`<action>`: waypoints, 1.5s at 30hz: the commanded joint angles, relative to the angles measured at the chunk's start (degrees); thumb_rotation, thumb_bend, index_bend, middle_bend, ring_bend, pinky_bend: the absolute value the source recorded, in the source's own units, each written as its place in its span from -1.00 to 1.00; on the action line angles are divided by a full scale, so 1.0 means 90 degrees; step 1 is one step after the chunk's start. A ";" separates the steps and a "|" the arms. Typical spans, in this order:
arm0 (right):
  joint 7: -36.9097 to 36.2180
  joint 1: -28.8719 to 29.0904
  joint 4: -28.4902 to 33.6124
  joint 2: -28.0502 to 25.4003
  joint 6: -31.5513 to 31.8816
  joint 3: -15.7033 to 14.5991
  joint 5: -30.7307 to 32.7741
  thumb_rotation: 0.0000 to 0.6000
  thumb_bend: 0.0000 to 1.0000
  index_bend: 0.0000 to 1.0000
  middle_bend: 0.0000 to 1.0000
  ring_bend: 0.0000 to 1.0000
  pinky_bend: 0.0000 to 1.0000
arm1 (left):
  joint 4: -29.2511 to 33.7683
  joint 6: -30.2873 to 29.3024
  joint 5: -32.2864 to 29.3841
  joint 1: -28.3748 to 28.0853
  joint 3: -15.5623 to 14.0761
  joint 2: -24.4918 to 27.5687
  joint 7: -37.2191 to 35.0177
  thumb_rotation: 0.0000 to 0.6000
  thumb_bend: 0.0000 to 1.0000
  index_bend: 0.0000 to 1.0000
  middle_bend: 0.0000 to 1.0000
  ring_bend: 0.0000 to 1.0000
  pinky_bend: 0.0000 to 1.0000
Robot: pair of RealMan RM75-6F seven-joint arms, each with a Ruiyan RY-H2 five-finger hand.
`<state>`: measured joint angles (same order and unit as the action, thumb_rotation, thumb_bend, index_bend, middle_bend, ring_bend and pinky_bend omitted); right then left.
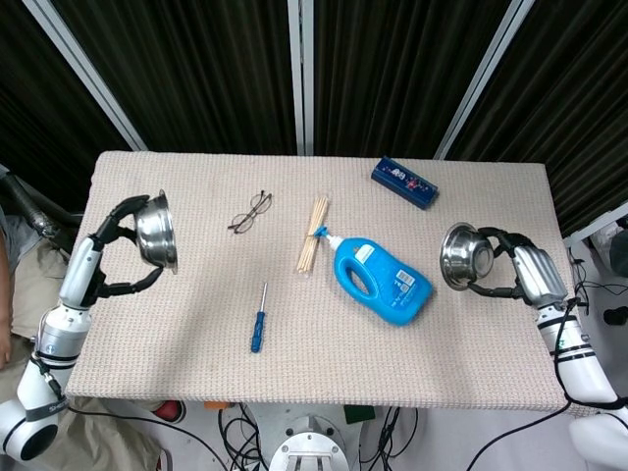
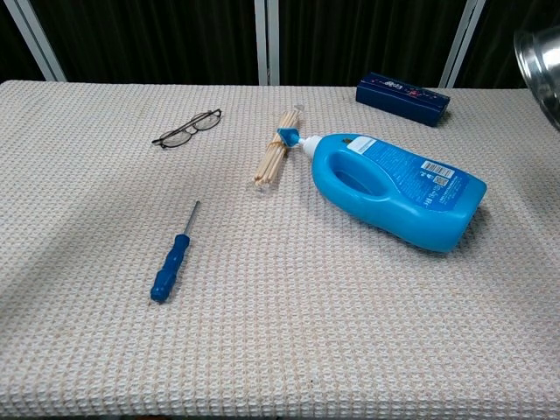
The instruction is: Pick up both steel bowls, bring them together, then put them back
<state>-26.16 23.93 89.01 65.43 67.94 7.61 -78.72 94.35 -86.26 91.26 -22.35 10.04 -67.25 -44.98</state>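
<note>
In the head view my left hand (image 1: 110, 257) holds one steel bowl (image 1: 157, 232) tipped on its side above the table's left end. My right hand (image 1: 531, 274) grips the other steel bowl (image 1: 464, 257), tilted so its hollow faces left, lifted over the right end of the table. In the chest view only the rim of the right steel bowl (image 2: 542, 61) shows at the top right corner; neither hand is visible there.
A blue detergent bottle (image 1: 382, 281) lies between the bowls, close to the right one. A wooden stick bundle (image 1: 312, 234), glasses (image 1: 250, 212), a blue screwdriver (image 1: 258, 318) and a dark blue box (image 1: 403, 183) lie on the beige mat (image 1: 314, 363).
</note>
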 commanded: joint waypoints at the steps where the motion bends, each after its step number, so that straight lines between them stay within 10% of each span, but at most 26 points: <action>1: -0.2628 0.0102 -0.0317 0.0954 0.0741 0.0503 -0.0729 1.00 -0.45 0.40 0.03 -0.18 -0.54 | 0.0307 0.0042 -0.0039 -0.0132 0.0143 -0.0063 0.0277 1.00 -0.43 -0.02 -0.14 -0.30 0.04; 15: -0.4723 0.1242 0.0077 0.2470 -0.0481 0.1100 -0.0243 1.00 -0.44 0.39 0.03 -0.18 -0.54 | 0.1305 0.0634 -0.0195 -0.0985 0.0525 -0.1272 0.1888 1.00 -0.42 0.00 -0.12 -0.30 0.04; 29: -0.5756 0.1850 0.0481 0.2559 -0.1330 0.1410 -0.0105 1.00 -0.43 0.39 0.03 -0.18 -0.52 | 0.1175 0.1048 -0.0455 -0.1639 0.0852 -0.2106 0.3432 1.00 -0.42 0.01 -0.11 -0.30 0.04; 45: -0.6056 0.1860 0.0455 0.2553 -0.1309 0.1331 -0.0200 1.00 -0.39 0.39 0.03 -0.18 -0.52 | 0.0965 0.0984 -0.0539 -0.1688 0.0885 -0.2140 0.3300 1.00 -0.42 0.02 -0.10 -0.30 0.04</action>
<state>-80.20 41.03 93.21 88.82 55.77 19.63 -80.26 103.00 -77.06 86.39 -37.79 17.86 -86.80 -14.95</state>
